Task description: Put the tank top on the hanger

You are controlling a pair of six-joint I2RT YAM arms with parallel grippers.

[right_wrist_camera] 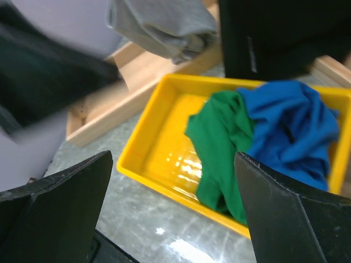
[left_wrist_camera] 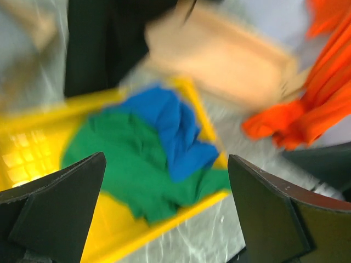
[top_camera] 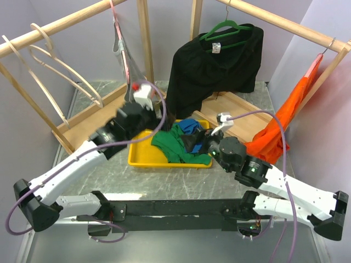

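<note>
The pink hanger (top_camera: 124, 57) hangs from the left wooden rail. A narrow strip of light-grey fabric, the tank top (top_camera: 119, 44), hangs with it. In the right wrist view the tank top's bunched grey lower end (right_wrist_camera: 162, 23) hangs above the wooden base. How it sits on the hanger is not clear. My left gripper (top_camera: 153, 107) is open and empty just right of the hanger's lower end; its view is blurred and its fingers (left_wrist_camera: 66, 197) frame the tray. My right gripper (top_camera: 200, 143) is open and empty over the tray's right side, its fingers (right_wrist_camera: 285, 208) spread wide.
A yellow tray (top_camera: 140, 156) holds a green garment (top_camera: 173, 145) and a blue one (top_camera: 189, 127). A black garment on a green hanger (top_camera: 214, 71) hangs at the back. An orange top (top_camera: 285, 123) hangs at the right. Cream hangers (top_camera: 49, 60) hang at the left above the wooden rack base (top_camera: 82, 126).
</note>
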